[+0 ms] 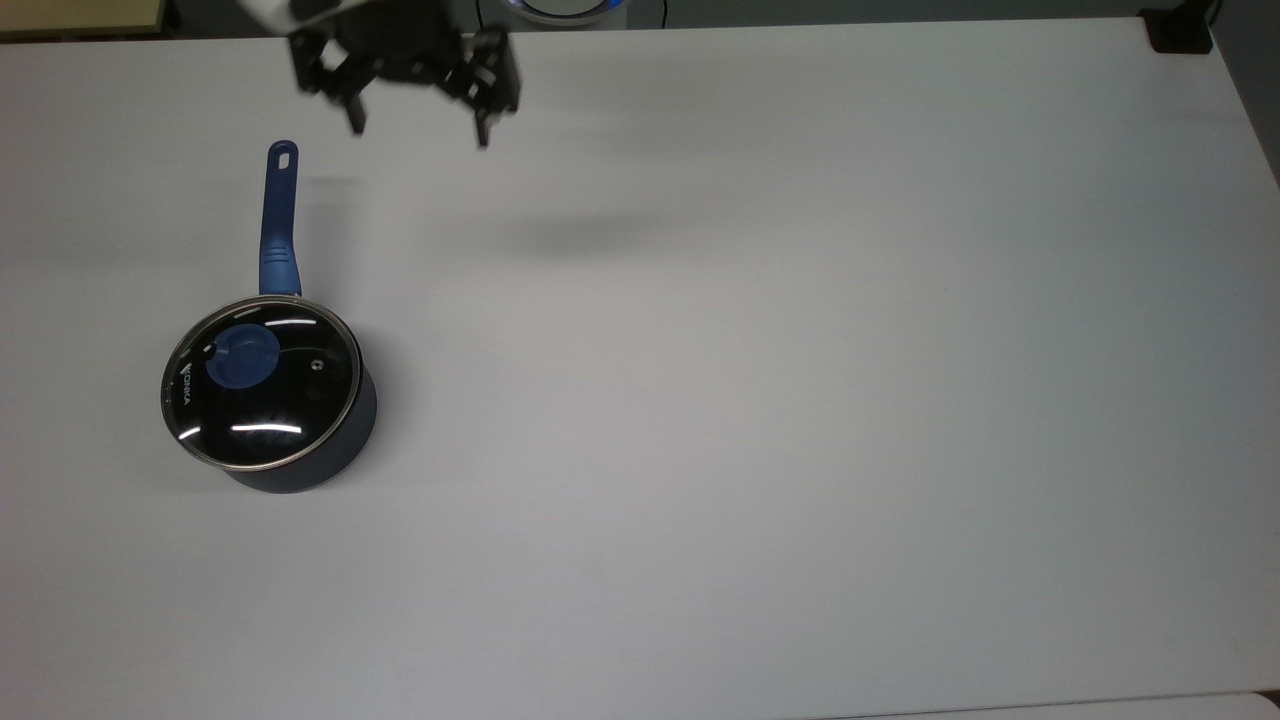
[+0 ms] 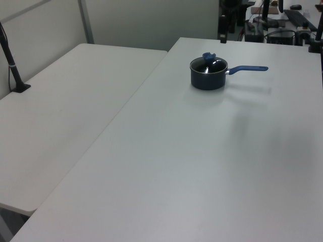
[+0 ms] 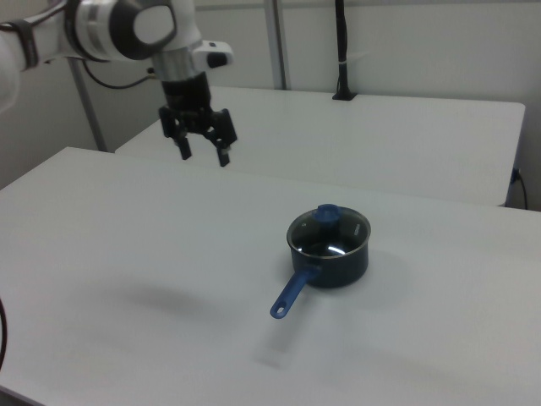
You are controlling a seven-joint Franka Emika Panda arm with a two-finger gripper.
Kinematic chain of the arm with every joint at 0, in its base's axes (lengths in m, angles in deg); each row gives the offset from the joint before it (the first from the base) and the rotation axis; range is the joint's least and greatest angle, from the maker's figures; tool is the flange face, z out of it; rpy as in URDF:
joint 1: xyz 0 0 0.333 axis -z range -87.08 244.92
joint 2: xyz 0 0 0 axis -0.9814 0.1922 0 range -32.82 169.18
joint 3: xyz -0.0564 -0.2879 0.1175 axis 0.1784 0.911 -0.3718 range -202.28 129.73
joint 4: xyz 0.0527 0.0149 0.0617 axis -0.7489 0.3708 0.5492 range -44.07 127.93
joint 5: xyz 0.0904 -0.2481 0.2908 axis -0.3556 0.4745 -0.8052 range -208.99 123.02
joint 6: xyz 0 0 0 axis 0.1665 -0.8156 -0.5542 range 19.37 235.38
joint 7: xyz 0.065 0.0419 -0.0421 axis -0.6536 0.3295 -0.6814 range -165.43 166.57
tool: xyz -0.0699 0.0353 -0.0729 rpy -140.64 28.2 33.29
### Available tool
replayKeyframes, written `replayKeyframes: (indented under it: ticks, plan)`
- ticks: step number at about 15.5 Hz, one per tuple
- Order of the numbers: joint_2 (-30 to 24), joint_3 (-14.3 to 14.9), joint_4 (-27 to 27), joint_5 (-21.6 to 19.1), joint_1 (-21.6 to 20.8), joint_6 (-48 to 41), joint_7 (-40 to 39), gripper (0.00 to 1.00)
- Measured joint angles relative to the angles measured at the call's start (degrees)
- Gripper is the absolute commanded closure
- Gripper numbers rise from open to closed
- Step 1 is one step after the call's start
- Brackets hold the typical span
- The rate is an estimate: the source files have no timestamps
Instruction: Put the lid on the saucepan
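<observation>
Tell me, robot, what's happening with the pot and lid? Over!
Gripper open, empty, up off the table near the top view's top edge. Lid sitting on the saucepan. Nothing in the way.

hand point(image 1: 418, 128) raised high in the air, fingers point(image 3: 185, 149) pointing down and spread wide apart, nothing between them. white arm reaching in from the right view's upper left, wrist bent straight downward, black hand point(image 3: 204, 156) hanging below it.

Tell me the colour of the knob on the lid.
Blue: the knob on the glass lid matches the saucepan handle. It shows best in the top view.
</observation>
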Motion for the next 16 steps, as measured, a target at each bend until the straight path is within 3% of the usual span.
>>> replayKeyframes:
  ticks: [8,16]
  plan:
    - [-6.4,0.1,8.0,0.9,-4.4,-0.4,6.2,0.0]
    - [-8.3,0.2,7.8,0.9,-4.6,-2.7,6.3,0.0]
